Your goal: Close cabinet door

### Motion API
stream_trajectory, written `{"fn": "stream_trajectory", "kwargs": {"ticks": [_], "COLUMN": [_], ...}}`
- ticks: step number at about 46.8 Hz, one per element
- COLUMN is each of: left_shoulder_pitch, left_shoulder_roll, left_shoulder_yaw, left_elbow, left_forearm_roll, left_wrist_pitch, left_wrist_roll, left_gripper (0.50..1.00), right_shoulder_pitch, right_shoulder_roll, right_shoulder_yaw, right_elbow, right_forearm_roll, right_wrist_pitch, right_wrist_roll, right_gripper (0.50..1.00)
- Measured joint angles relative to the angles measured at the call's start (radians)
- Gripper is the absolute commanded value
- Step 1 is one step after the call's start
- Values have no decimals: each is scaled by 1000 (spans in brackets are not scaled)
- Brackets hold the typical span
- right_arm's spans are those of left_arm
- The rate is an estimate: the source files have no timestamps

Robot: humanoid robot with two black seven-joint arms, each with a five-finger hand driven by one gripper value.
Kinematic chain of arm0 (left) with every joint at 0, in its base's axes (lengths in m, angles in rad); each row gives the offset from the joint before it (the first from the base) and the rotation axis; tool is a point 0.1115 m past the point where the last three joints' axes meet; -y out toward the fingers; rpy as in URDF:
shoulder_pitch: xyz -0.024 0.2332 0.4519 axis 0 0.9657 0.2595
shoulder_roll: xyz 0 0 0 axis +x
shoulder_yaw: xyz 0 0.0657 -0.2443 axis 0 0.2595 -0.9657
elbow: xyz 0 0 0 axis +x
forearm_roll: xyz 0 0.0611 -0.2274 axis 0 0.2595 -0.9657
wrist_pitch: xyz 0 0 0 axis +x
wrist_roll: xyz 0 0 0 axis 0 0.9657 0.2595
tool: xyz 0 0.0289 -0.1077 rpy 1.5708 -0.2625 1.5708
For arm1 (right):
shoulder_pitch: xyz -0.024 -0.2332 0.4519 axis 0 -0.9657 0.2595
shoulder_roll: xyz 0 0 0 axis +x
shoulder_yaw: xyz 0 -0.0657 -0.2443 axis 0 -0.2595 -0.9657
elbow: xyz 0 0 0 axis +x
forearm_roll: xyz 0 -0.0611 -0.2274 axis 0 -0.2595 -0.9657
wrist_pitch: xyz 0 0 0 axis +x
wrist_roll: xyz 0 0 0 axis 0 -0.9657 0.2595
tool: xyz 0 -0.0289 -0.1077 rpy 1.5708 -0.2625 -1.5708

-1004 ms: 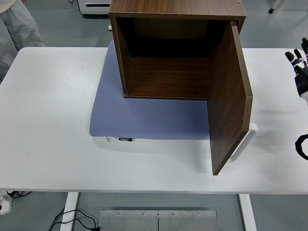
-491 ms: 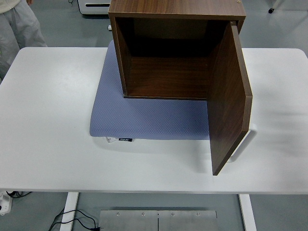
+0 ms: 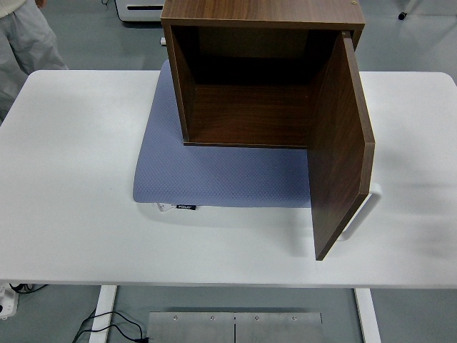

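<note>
Cabinet (image 3: pixel 250 86) on blue mat (image 3: pixel 214 179), door (image 3: pixel 341 150) swung wide open; no hands visible, fingers' state unknowable

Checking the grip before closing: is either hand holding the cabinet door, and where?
Nothing is held. Neither hand is in view; the cabinet door stands open, untouched.

Both robot arms out of frame

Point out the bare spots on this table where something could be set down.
The widest bare patch is the white table left of the blue mat, out to the left edge. A bare strip runs along the near edge, below the mat. Right of the open cabinet door is more free surface. The centre is crowded: the wooden cabinet sits on the mat.
</note>
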Motion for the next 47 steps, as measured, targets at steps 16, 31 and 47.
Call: {"fn": "stream_trajectory", "kwargs": {"ticks": [16,31,47], "left_shoulder_pitch": [0,0,0], "left_shoulder_roll": [0,0,0], "left_shoulder_yaw": [0,0,0], "left_elbow": [0,0,0], "left_forearm_roll": [0,0,0], "left_wrist_pitch": [0,0,0], "left_wrist_roll": [0,0,0], "left_gripper": [1000,1000,1000], "right_shoulder_pitch": [-158,-259,-305], "right_shoulder_roll": [-19,-9,15], "right_shoulder_yaw": [0,-6,-46], "right_elbow": [191,265,327], "right_forearm_roll": [-86,-160,-224], "right_wrist_pitch": [2,19,27], "right_wrist_roll": [44,59,59], "right_gripper": [1000,1000,1000]}}
